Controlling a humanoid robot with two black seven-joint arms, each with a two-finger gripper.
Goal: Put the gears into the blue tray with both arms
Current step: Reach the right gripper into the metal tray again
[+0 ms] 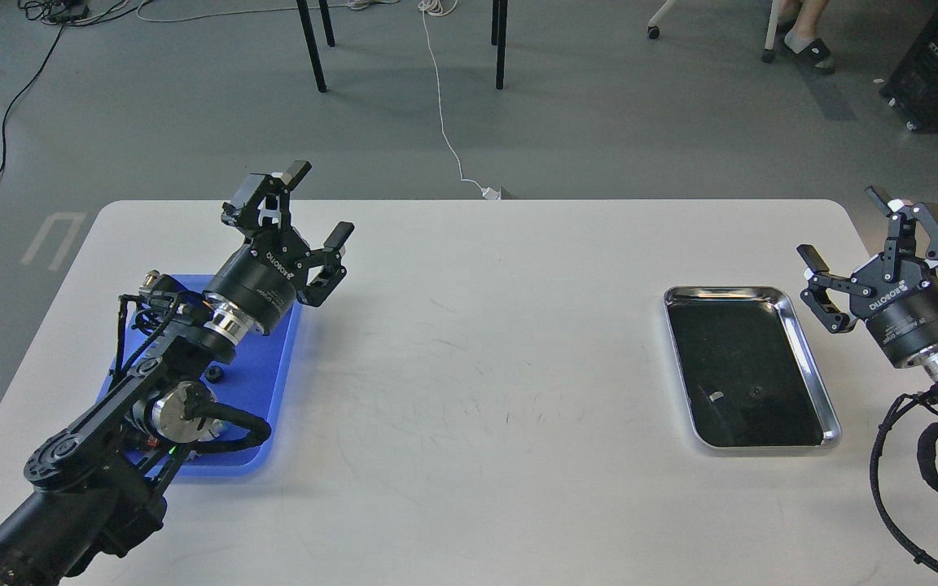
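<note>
left arm [111, 423] hides blue tray [273, 382] | gear [214, 374] half-seen

Even, bright overhead light, soft shadows, sharp focus throughout.

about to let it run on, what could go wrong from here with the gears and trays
1. The steel tray holds no gear, only a small pale glint on a dark floor, so the open right gripper could misjudge it.
2. The left arm hides much of the blue tray, so gears there, like the one at, are hard to check.
3. The open left gripper hangs past the tray's far edge; a drop might miss.
</note>
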